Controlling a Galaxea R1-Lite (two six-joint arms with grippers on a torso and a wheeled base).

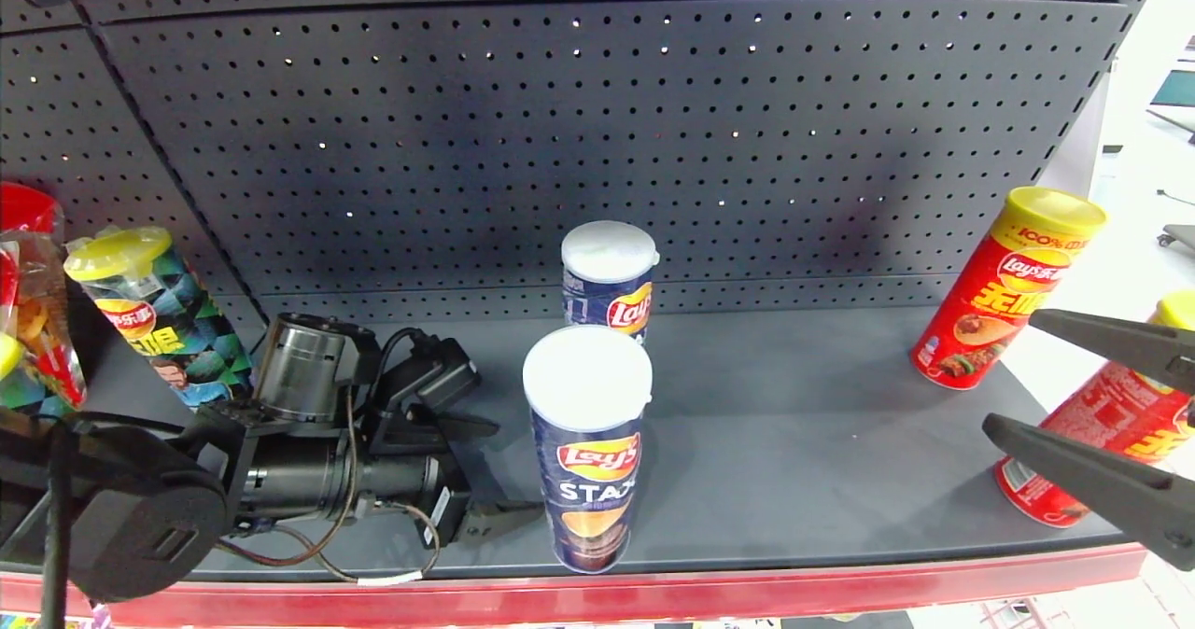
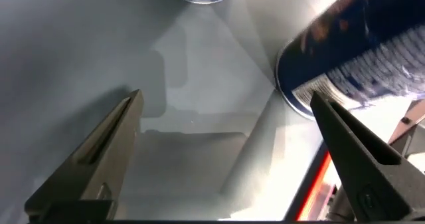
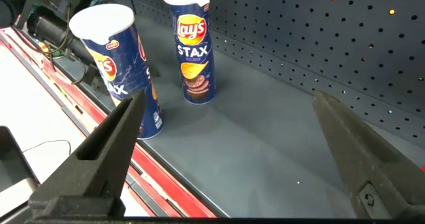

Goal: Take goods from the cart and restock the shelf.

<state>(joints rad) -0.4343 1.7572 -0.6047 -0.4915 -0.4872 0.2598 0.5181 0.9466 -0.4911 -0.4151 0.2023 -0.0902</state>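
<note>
Two blue chip cans with white lids stand mid-shelf: the front can (image 1: 588,442) by the red front edge, the back can (image 1: 609,279) near the pegboard. My left gripper (image 1: 518,468) lies low on the shelf just left of the front can, open and holding nothing. In the left wrist view the front can (image 2: 358,58) sits beside one finger (image 2: 352,151) of the left gripper (image 2: 226,96). My right gripper (image 1: 1008,372) hangs open at the shelf's right end. From the right gripper (image 3: 229,98) both blue cans (image 3: 119,71) (image 3: 192,44) stand farther off, with bare shelf between its fingers.
Two red cans with yellow lids stand at the right end, one farther back (image 1: 1008,288) and one at the front corner (image 1: 1111,424), behind my right fingers. A teal can (image 1: 154,312) and snack bags (image 1: 28,302) fill the left end. The shelf (image 1: 794,452) has bare room between blue and red cans.
</note>
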